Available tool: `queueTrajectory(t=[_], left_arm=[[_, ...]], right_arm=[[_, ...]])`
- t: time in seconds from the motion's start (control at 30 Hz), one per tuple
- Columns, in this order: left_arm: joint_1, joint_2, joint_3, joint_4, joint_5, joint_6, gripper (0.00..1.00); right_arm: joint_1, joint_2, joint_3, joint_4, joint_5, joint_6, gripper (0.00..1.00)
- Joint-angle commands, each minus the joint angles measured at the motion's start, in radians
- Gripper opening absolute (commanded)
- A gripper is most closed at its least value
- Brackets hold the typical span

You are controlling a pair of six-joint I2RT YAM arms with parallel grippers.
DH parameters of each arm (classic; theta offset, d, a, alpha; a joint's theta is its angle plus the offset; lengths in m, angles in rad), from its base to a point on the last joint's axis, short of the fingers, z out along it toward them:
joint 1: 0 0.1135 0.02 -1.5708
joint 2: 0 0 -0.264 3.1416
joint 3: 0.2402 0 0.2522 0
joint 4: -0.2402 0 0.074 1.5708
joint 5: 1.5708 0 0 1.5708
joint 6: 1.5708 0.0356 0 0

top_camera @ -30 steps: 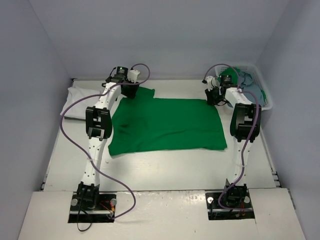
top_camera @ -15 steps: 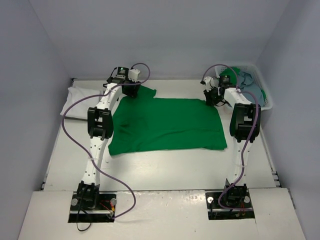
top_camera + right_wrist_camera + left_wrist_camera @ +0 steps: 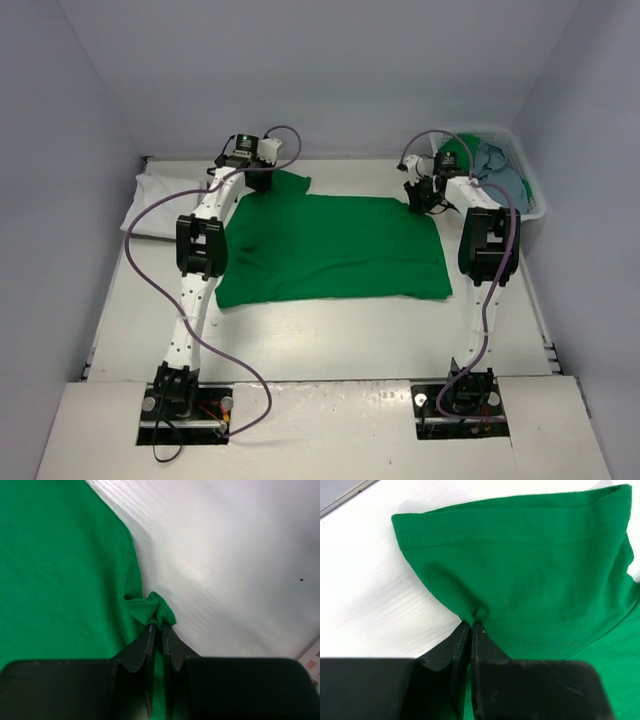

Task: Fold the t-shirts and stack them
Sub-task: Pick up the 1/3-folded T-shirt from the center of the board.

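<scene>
The green t-shirt (image 3: 335, 250), a smooth matte knit with a double-stitched sleeve hem, lies spread flat on the white table (image 3: 320, 335), stretching back from both claws toward the arm bases. The left claw (image 3: 471, 626) is pinched tight on a pucker of sleeve at its tips, and the right claw (image 3: 161, 626) clamps a small bunched knot of the shirt's edge. Outward of the left claw lies a white t-shirt (image 3: 150, 200), its shape hard to make out.

Item: legible text, labels, brands, numbers, signs. Finding: none can be read in any of the three views.
</scene>
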Motion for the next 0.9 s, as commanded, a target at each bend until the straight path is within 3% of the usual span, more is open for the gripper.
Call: queueTrajectory(t=[0.0,0.47,0.87], left_arm=[[0.014,-0.077,-0.036,0.032,-0.037,-0.026,0.00],[0.028,-0.353,-0.299,0.099,0.072,-0.077,0.00],[0.028,-0.422,-0.361,0.127,0.142,-0.106,0.00]], right_arm=[[0.032,-0.001,-0.050,-0.134,0.032,0.010,0.00],[0.042,-0.170,-0.175,0.090,0.187,0.123,0.00],[0.058,-0.244,-0.273,0.244,0.279,0.139,0.00]])
